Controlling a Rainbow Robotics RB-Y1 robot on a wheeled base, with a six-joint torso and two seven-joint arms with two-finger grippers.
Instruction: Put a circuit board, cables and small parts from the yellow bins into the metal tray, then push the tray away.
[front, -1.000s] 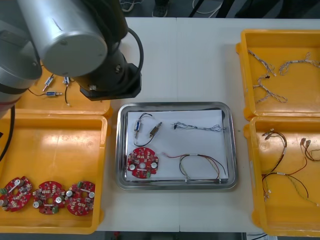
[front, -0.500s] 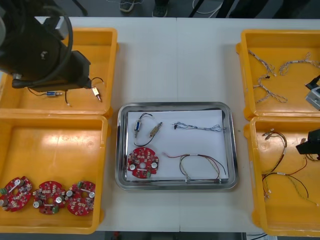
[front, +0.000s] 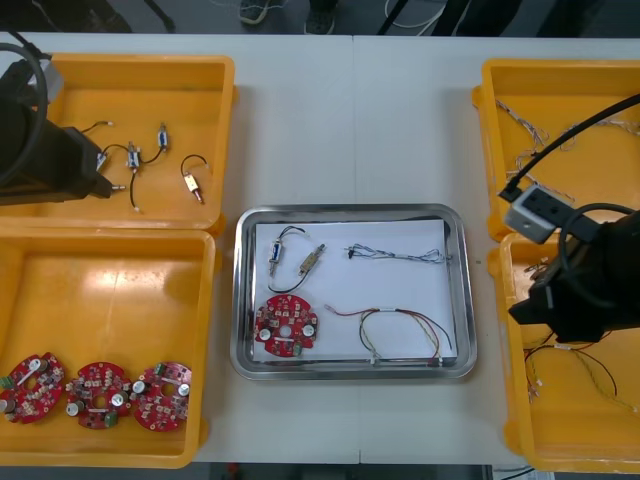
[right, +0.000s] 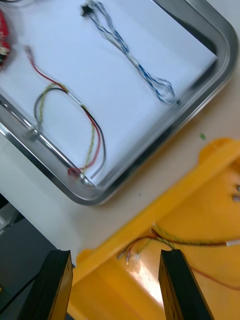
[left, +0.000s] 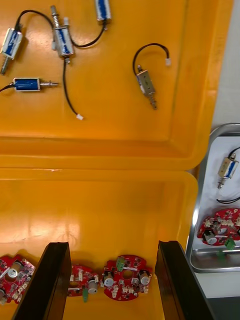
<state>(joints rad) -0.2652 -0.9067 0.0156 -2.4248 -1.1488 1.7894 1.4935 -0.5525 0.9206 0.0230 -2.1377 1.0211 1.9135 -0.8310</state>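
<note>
The table (front: 400, 120) holds four bins (front: 560, 80), two at each side, with the tray (front: 352, 372) between them. The left gripper (left: 112, 246) hangs over the left pair, fingers wide apart and empty. The right gripper (right: 115, 252) hovers above the rim of the near right bin (right: 210, 190), just beside the tray's corner, also wide and empty. One board (front: 285, 325) lies in the tray; three more boards (front: 97, 382) sit in the near left bin (front: 110, 290). Also in the tray are a red and yellow cable (front: 400, 325), a blue and white cable (front: 395, 253) and two small parts (front: 295, 258). More parts (front: 150, 165) lie in the far left bin (front: 200, 90)
</note>
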